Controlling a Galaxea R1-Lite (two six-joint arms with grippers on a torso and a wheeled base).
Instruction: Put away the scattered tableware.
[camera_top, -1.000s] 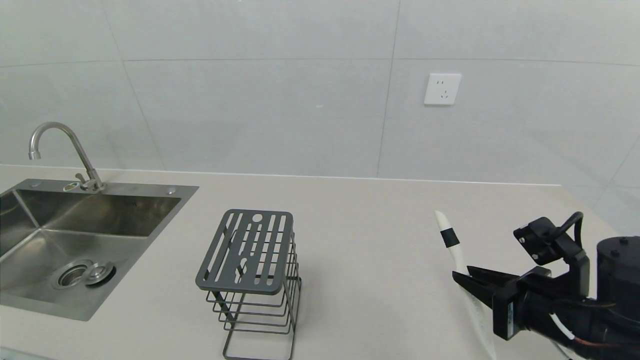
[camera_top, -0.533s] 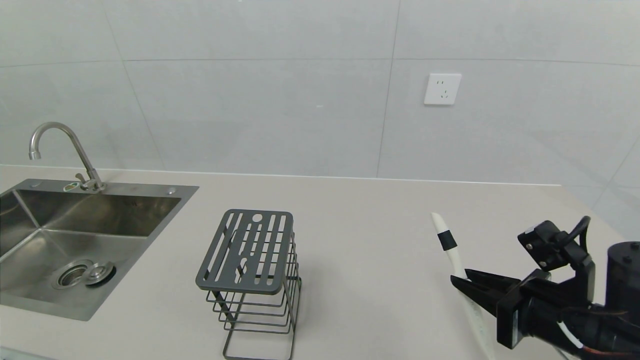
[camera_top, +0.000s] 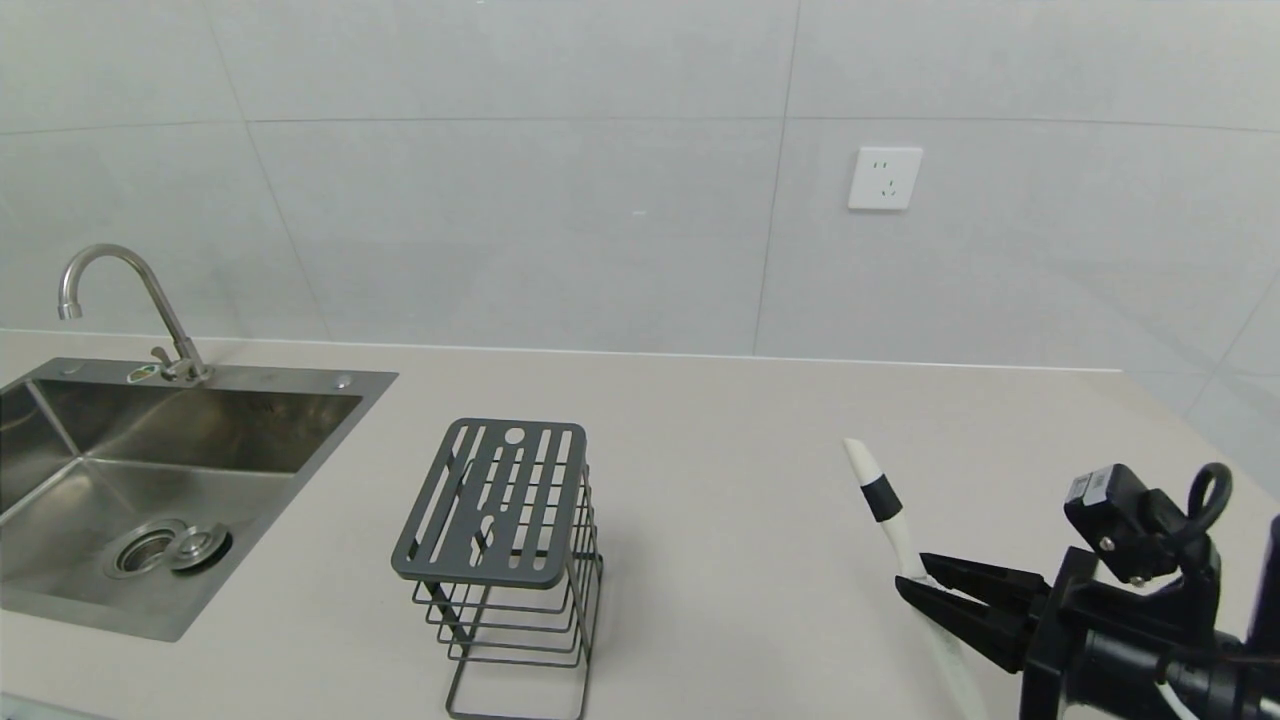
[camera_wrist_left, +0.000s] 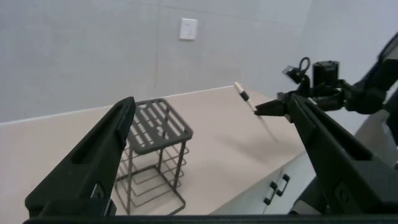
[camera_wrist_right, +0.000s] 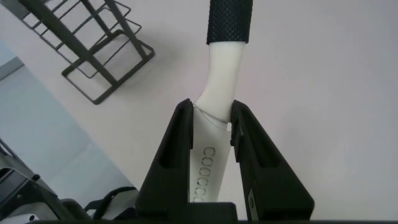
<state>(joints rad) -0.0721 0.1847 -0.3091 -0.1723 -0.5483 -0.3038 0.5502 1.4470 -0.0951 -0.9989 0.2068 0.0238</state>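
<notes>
Two grippers to go over, so let's start with the head view: the right gripper (camera_top: 915, 578) sits low at the right edge of the counter (camera_top: 720, 500), its jaws clamped on a white utensil (camera_top: 880, 497) with a black band near the top end. The utensil is tilted, its upper end leaning up and toward the wall. It's well apart from the dark wire rack (camera_top: 495, 500) with the slotted top, which stands upright mid-counter. Off to the left is the steel sink (camera_top: 200, 415) with its curved faucet (camera_top: 152, 288), and there's a white socket (camera_top: 885, 178) on the tiled wall. In the left wrist view we're looking between the left gripper (camera_wrist_left: 210, 102) fingers, which are spread wide with nothing between them. Beyond them we see the rack (camera_wrist_left: 158, 124), and farther off the right gripper (camera_wrist_left: 264, 111) holding the utensil (camera_wrist_left: 252, 109) at a slant. The right wrist view gives us the close-up – both jaws of the right gripper (camera_wrist_right: 211, 112) pressed against the utensil's (camera_wrist_right: 224, 62) white body, just short of a black textured section, with a corner of the rack (camera_wrist_right: 60, 31) on the counter beyond.
</notes>
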